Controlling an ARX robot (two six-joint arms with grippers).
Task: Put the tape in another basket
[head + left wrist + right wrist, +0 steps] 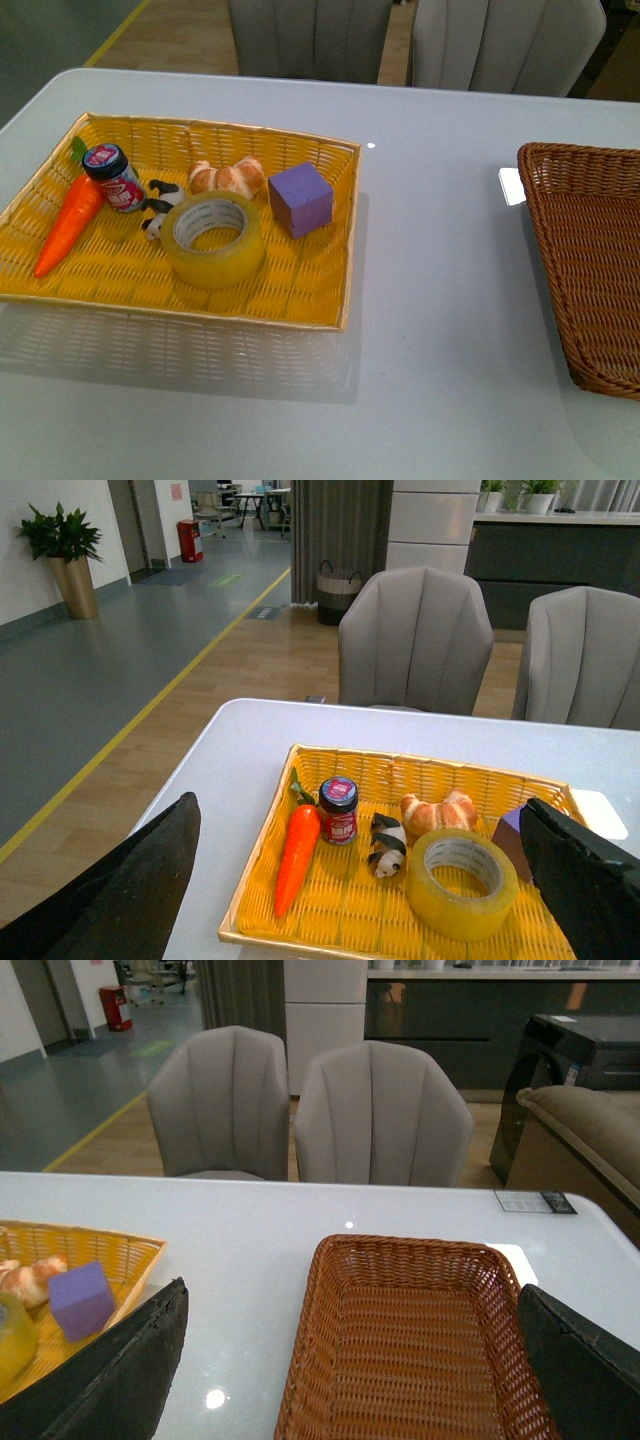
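The tape (213,238), a wide yellow translucent roll with a whitish core, lies flat in the yellow woven tray (300,300) on the left, close to the purple cube (300,199). In the left wrist view the tape (462,880) sits between the spread black fingers (130,890) of my left gripper (365,905), which is open and held back above the tray's near side. The brown wicker basket (590,300) stands at the table's right edge, empty. My right gripper (350,1380) is open, held back short of the basket (400,1350). Neither arm shows in the front view.
In the tray with the tape lie an orange toy carrot (68,224), a small red-labelled jar (114,177), a panda figure (158,206) and a croissant (227,177). A white card (511,185) lies by the basket. Two grey chairs (415,640) stand behind the table.
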